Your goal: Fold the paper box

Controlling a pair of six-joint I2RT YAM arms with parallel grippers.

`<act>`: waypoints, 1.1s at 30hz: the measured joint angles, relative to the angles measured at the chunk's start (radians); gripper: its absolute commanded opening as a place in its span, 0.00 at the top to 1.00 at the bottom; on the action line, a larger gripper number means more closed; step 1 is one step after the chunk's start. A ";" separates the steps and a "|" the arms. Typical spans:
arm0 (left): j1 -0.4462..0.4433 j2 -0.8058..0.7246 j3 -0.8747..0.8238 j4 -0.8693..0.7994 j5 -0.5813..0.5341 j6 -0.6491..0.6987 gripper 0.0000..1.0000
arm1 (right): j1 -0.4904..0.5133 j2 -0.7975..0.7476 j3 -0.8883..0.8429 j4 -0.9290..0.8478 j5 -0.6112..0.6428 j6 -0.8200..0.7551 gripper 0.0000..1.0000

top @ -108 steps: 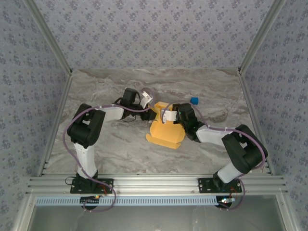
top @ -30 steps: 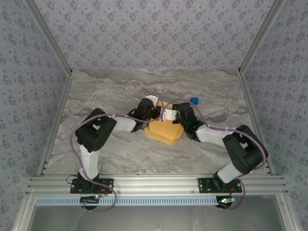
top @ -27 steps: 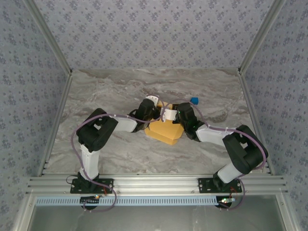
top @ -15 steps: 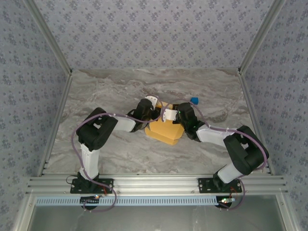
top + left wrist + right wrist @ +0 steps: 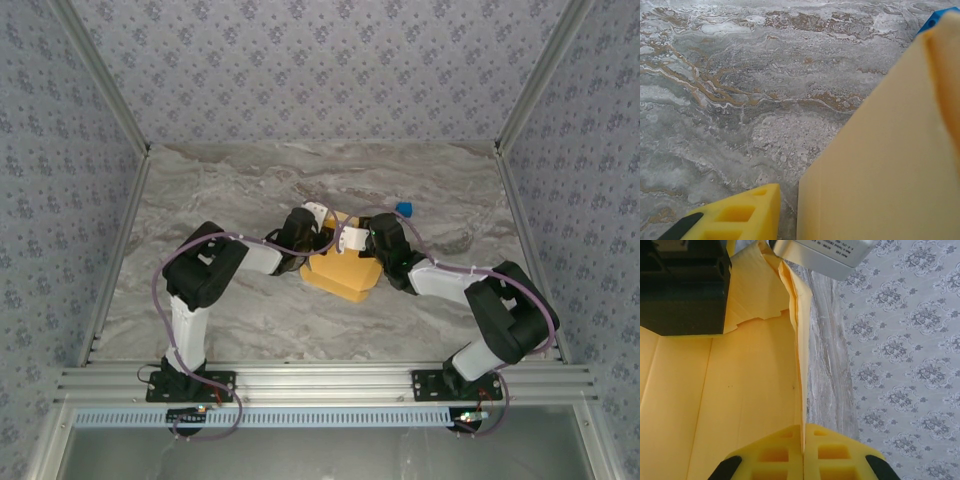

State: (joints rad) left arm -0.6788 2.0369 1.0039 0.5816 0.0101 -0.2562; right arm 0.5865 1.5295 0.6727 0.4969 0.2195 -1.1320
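The paper box [image 5: 345, 272] is yellow-orange card, partly folded, lying mid-table between both arms. My right gripper [image 5: 349, 240] is at its back edge; in the right wrist view its two yellow fingers [image 5: 771, 460] are shut on a thin upright card wall [image 5: 799, 355]. My left gripper [image 5: 320, 228] is at the box's back left corner. The left wrist view has one yellow finger [image 5: 745, 214] standing a narrow gap away from a pale card panel [image 5: 880, 170], which hides the other finger. The jaws look slightly open.
A small blue object [image 5: 404, 210] lies just behind and right of the box; its corner [image 5: 935, 17] peeks past the card. The left gripper's black body [image 5: 682, 287] is close in front of the right wrist camera. Patterned walls enclose the marble table [image 5: 230, 190].
Since 3.6 s ago the left gripper has swung right up against the box, and the box has shifted and turned a little. Over the last second almost nothing has moved.
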 measured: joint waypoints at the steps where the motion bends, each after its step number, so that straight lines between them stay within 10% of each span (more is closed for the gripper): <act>1: 0.000 0.000 0.000 0.002 0.000 -0.003 0.72 | 0.000 0.000 0.000 0.000 0.000 0.000 1.00; 33: -0.066 0.000 0.054 -0.067 -0.222 -0.324 0.77 | 0.020 0.000 -0.010 0.031 0.035 0.097 1.00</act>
State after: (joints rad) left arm -0.7444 2.0373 1.0576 0.5144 -0.2119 -0.5804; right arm 0.6067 1.5291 0.6632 0.5274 0.2550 -1.0348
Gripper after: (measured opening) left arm 0.236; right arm 0.063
